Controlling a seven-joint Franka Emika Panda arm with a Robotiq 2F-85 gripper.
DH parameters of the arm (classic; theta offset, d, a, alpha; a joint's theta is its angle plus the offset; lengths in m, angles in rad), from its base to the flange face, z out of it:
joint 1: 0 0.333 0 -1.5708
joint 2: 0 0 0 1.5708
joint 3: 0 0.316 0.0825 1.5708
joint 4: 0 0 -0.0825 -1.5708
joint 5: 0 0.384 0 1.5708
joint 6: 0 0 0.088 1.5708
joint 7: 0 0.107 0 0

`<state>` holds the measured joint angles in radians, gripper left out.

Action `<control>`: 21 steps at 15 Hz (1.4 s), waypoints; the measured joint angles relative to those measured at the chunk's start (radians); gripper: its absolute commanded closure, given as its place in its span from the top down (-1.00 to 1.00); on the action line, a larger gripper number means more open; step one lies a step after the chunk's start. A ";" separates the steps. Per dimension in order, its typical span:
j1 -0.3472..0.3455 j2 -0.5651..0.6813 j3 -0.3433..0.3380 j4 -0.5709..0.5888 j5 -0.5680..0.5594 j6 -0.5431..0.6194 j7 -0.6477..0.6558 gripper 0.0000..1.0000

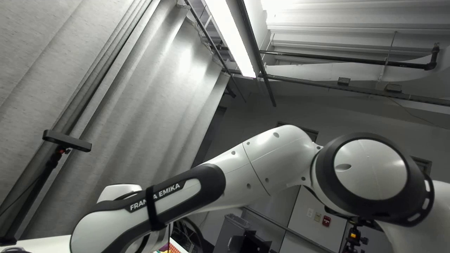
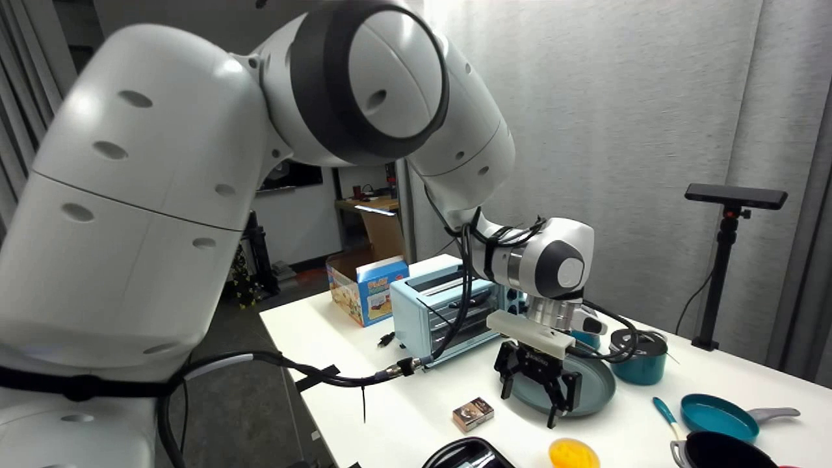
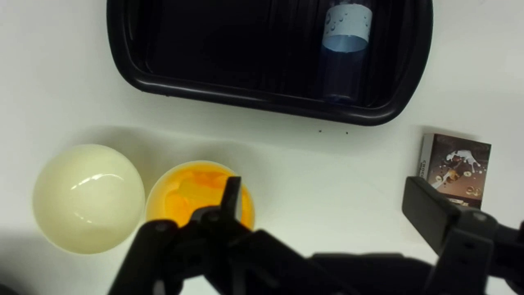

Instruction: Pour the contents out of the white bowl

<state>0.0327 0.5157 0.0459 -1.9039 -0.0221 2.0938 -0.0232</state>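
Observation:
In the wrist view a pale bowl (image 3: pixel 157 192) with yellow-orange contents (image 3: pixel 196 186) stands at lower left, partly hidden by my left finger. A cream-white bowl (image 3: pixel 88 200), seemingly empty, stands close beside it, further left. The yellow-orange contents also show at the bottom edge of an exterior view (image 2: pixel 573 454). My gripper (image 3: pixel 321 196) is open and empty, pointing down above the table. Its left finger overlaps the filled bowl in the wrist view. In an exterior view the gripper (image 2: pixel 530 408) hangs in front of the grey plate.
A black tray (image 3: pixel 245 98) holds a clear bottle (image 3: pixel 347 28). A small chocolate box (image 3: pixel 460 168) lies near my right finger. A grey plate (image 2: pixel 597 390), a light-blue toaster oven (image 2: pixel 413 318), a teal pot (image 2: pixel 640 369), a teal pan (image 2: pixel 718 416) and a black pot (image 2: pixel 725 452) stand around.

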 measured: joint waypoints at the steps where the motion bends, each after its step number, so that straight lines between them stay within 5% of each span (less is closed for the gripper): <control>1: -0.001 0.017 -0.001 0.014 0.000 0.001 -0.003 1.00; 21: -0.027 0.218 0.006 0.188 0.056 0.001 -0.046 1.00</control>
<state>0.0054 0.7341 0.0522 -1.7161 0.0337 2.0949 -0.0688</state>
